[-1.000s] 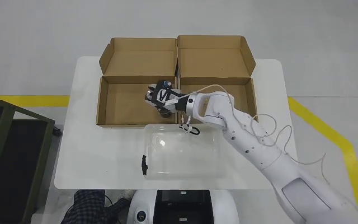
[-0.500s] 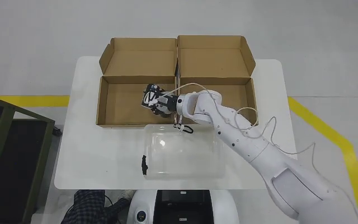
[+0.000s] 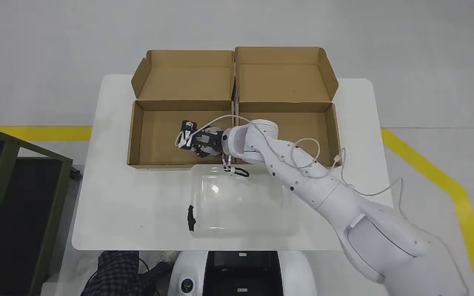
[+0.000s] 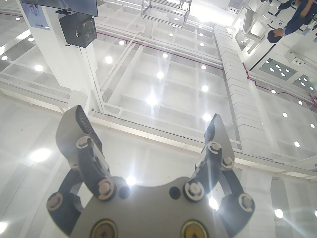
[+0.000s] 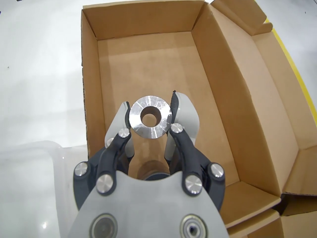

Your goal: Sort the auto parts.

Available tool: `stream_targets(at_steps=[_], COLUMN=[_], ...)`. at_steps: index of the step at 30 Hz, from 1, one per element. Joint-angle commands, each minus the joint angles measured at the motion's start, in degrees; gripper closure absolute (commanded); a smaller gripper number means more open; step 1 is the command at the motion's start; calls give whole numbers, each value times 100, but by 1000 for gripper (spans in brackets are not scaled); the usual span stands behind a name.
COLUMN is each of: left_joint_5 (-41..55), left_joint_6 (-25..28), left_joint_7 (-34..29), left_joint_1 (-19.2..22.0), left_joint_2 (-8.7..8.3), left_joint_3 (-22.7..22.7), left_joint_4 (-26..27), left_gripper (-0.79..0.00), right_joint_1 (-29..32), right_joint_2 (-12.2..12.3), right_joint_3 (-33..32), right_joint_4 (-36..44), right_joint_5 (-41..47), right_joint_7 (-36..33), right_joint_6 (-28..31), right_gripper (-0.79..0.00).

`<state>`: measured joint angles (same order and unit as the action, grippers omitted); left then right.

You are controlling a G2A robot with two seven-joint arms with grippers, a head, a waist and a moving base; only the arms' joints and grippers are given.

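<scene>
One shiny metal ring, round centre hole, in right hand

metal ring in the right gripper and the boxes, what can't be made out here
- metal ring: right wrist view shows one flat face; thickness hidden behind it and the right gripper.
- left box: right wrist view, gripper body hides the near floor.
- right box: top view, the arm covers part of the floor.
- dark piece at the clear bin: top view, too small to identify.

White arm w/ thin cable, right gripper grey plate, blk links, silver screws
</scene>
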<state>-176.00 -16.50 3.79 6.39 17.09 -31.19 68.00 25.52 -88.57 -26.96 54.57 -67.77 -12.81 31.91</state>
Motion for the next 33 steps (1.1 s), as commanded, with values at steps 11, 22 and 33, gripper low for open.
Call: stream_targets(at_steps=[11,22,33], left_joint_5=[0,0,0], left_joint_6=[0,0,0], left_joint_7=[0,0,0], left_joint_1=[0,0,0], left_joint_2=[0,0,0], left_joint_3=[0,0,0], left_joint_4=[0,0,0], left_gripper=[-785,-785,-785], right_joint_1=[-147,-192,-167], right_joint_2=[-256,-385,-449], right_joint_3=[71,-14,-128], right_joint_4=[-403,-607,-657], right_joint_5=[-180,-259,-415], right_joint_7=[-115,-289,-330], right_joint_6=[119,196,228], right_gripper=[0,-102,-219])
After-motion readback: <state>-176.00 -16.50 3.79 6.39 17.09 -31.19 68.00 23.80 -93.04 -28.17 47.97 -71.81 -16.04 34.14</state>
